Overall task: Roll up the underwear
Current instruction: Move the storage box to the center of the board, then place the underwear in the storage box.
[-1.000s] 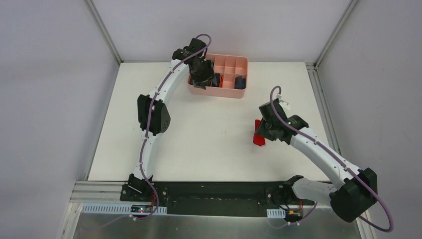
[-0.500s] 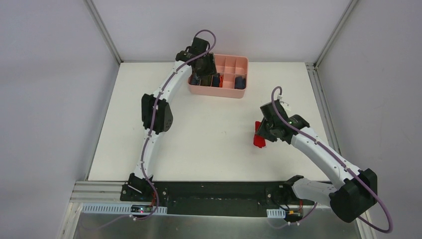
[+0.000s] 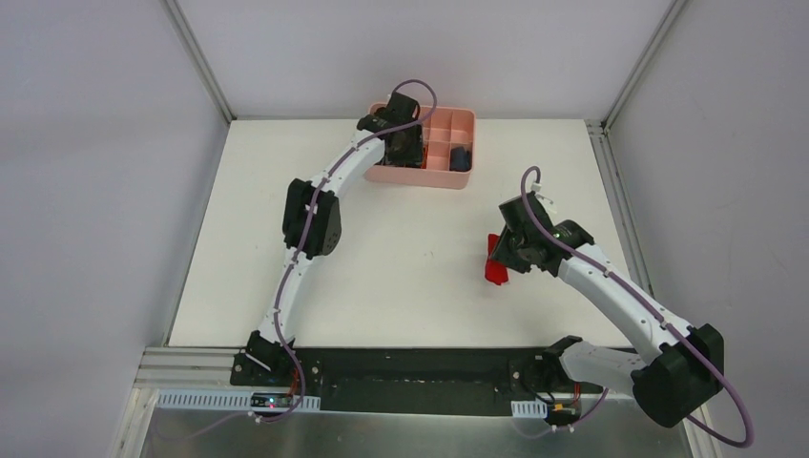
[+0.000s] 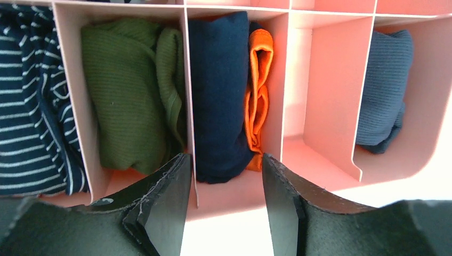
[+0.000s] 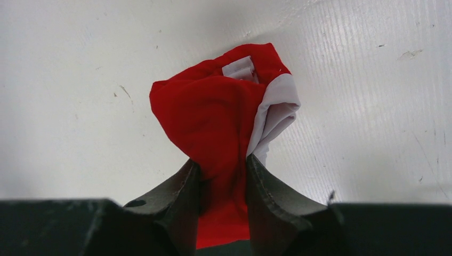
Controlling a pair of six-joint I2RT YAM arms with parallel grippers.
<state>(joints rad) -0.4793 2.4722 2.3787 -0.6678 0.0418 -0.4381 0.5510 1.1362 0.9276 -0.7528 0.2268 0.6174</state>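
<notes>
The underwear (image 5: 213,114) is a bunched red cloth with a white band, held above the white table at the right (image 3: 496,260). My right gripper (image 5: 223,170) is shut on the underwear, its two fingers pinching the middle of the red cloth (image 3: 506,256). My left gripper (image 4: 224,181) is open and empty at the near edge of the pink divided box (image 3: 448,177), above its front row of compartments (image 3: 405,143).
The pink box (image 4: 325,106) holds rolled garments: a navy striped one (image 4: 26,106), an olive one (image 4: 128,96), a dark navy one with orange (image 4: 221,90) and a blue one (image 4: 384,85). One compartment between them holds nothing. Metal rails frame the table's back corners.
My left arm has swung right along the box and its wrist has turned. My right gripper has stayed in place on the red cloth.
</notes>
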